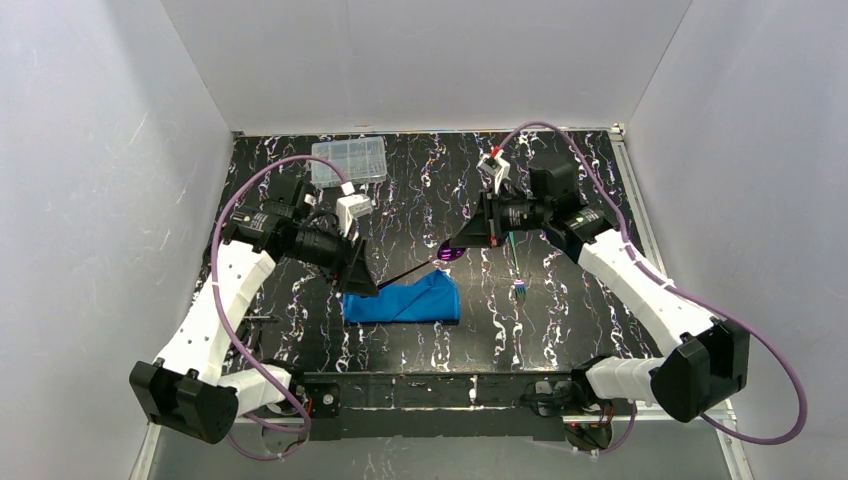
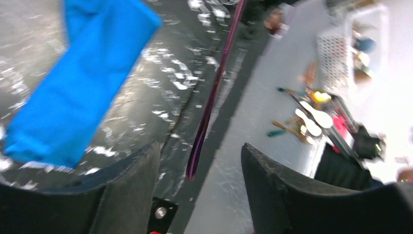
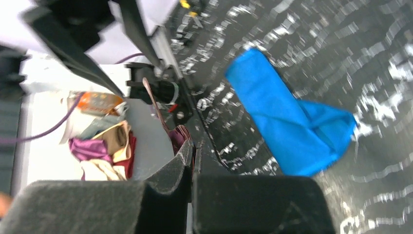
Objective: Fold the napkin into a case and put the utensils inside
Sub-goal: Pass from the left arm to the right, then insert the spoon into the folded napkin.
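My arms reach inward over the table (image 1: 560,330), wrists tipped toward each other. My right fingers (image 3: 165,190) pinch the purple spoon (image 2: 210,107) at its bowl. My left fingers (image 2: 126,190) are spread around its handle tip. The folded napkin (image 1: 400,300) lies on the table beside them.

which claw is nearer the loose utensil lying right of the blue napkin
Right. The right claw, shut on a purple spoon, hangs just left of the utensil; the left claw is open at the far left end of the napkin.
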`<act>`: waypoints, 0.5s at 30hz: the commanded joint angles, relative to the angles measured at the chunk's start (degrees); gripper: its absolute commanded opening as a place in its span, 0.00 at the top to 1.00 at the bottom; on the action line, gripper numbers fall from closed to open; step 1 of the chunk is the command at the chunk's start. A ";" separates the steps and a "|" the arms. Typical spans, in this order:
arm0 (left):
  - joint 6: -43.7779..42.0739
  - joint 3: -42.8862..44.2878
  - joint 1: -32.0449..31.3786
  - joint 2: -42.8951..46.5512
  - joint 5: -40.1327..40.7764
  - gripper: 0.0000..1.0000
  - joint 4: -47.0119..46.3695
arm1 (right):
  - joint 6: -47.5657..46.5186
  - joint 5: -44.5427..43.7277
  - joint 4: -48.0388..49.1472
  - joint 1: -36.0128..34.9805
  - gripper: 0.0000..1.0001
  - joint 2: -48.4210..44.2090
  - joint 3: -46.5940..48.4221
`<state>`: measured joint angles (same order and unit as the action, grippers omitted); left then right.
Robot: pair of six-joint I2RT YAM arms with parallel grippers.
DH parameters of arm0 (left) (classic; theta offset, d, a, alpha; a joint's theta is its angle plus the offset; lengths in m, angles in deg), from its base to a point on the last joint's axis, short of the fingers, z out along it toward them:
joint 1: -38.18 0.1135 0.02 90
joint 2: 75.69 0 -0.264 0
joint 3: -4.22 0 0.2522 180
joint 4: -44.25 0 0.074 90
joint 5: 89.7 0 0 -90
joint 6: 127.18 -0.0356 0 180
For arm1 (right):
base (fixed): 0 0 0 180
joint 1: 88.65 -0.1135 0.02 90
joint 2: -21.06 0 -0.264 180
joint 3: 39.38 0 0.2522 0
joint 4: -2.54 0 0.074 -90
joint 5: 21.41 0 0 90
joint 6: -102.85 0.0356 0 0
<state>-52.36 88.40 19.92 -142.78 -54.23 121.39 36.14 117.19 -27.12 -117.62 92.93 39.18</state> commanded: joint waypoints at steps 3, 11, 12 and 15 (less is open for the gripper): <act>3.86 -2.27 4.45 -0.21 21.44 0.34 -5.95 | 4.12 -16.66 -12.14 0.06 0.99 0.55 -8.43; 6.09 -15.68 4.53 -1.81 33.26 0.33 -15.45 | 9.49 -29.63 -14.00 0.08 0.99 -6.77 -17.32; 6.67 -16.28 4.47 -2.44 33.58 0.34 -17.00 | 9.81 -30.50 -14.03 0.06 0.99 -7.10 -17.66; 8.04 -16.00 4.46 -5.56 32.86 0.34 -19.05 | 10.51 -31.86 -13.68 0.12 0.99 -6.68 -18.17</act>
<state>-46.57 72.20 24.22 -146.35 -23.52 107.64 44.12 90.02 -42.05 -117.60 87.47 21.06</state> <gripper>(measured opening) 0.664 0.053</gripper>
